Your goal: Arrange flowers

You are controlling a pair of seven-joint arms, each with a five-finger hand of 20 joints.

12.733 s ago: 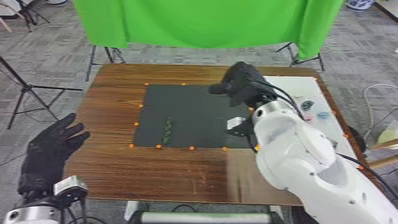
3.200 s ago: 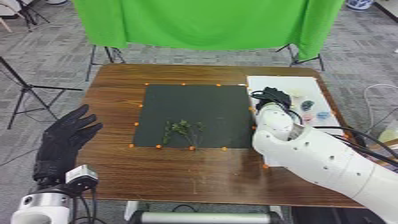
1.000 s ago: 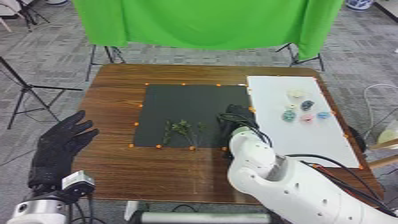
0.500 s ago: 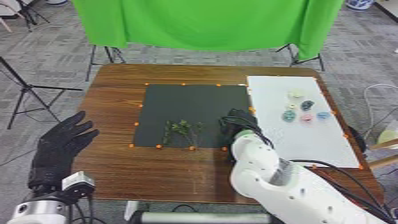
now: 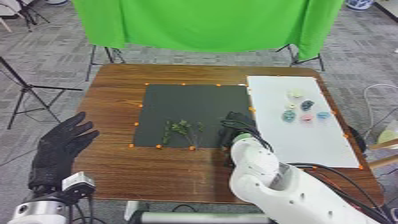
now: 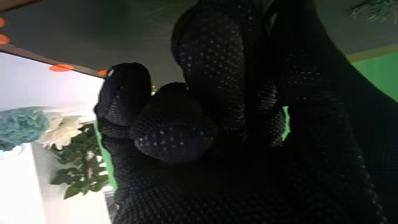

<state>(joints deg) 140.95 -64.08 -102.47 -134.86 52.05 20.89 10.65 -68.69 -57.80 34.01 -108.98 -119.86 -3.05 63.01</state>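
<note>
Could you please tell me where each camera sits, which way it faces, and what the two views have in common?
Head view: on the robot's head, looking forward and down at the brown table; the left hand and right hand show, with their white arms.
Right wrist view: on the right arm's wrist, looking along that hand's black glove, past a light-blue flower.
Shared: the right hand, the dark mat and orange markers.

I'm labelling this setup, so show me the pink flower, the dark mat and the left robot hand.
Pink flower (image 5: 306, 118): head view, middle of its bloom.
Dark mat (image 5: 188, 102): head view, a bare part of its surface.
Left robot hand (image 5: 59, 144): head view, on its palm.
</note>
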